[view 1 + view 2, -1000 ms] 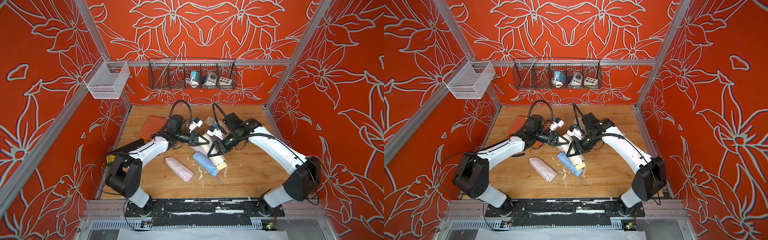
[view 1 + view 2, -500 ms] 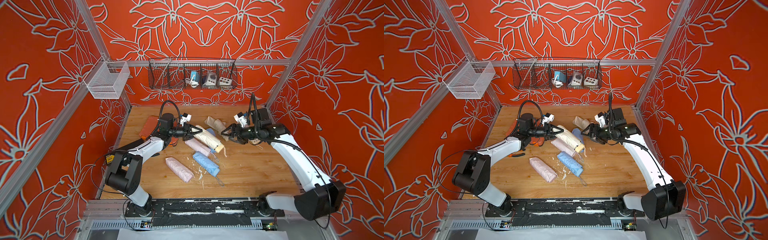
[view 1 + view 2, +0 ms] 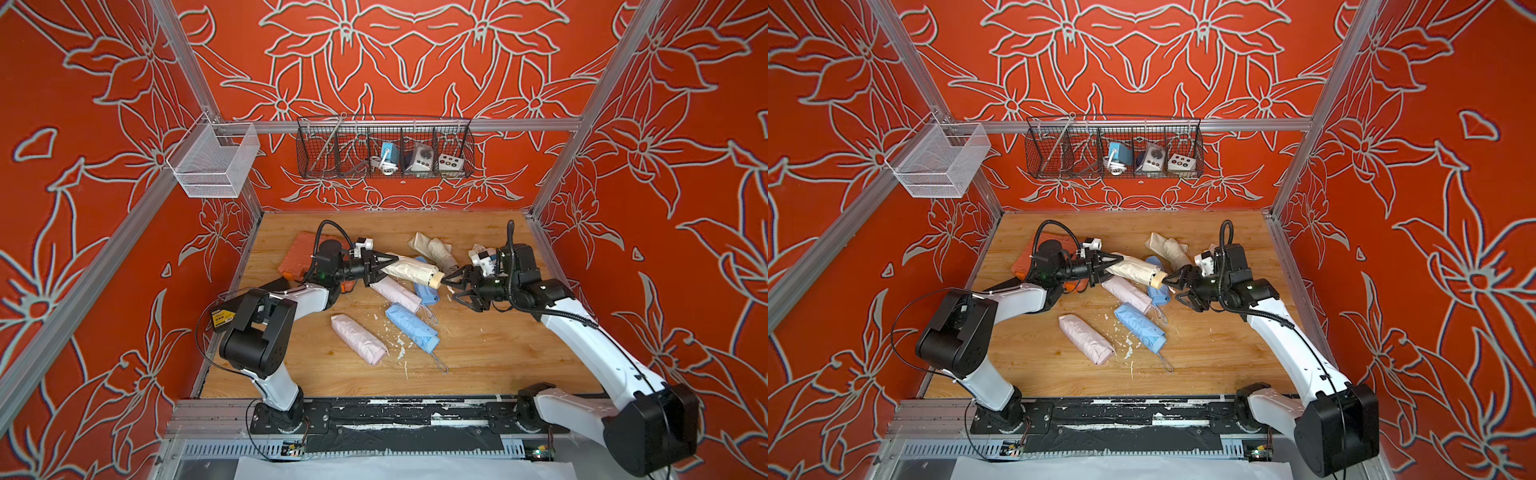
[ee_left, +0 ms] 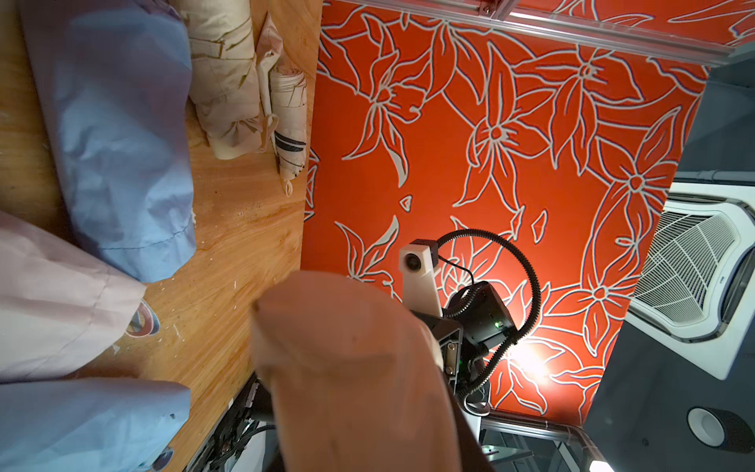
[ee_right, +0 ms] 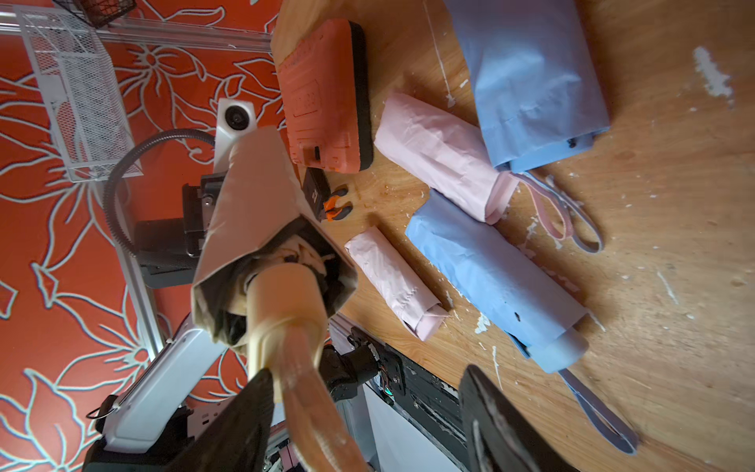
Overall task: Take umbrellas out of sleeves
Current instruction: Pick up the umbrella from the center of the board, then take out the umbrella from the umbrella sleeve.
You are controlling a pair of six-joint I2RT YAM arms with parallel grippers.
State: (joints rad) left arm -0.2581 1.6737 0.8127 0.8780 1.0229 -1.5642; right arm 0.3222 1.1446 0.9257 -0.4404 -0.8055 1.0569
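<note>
You've got two matching arms: smooth white shells between boxy black joint housings. A ribbed black cable hose arcs over each wrist, next to a small white camera block. A black box behind your left arm bears a yellow label. The left gripper and right gripper are black, with triangular-framed fingers.

One cream umbrella sits in a cream sleeve, raised and near level: the sleeve's closed end is pinched in left gripper, and the bare handle is at right gripper, jaws spread. Below and nearer than the grippers lie two pink umbrellas and two blue umbrellas, sleeved. Two cream bundles lie beyond.
</note>
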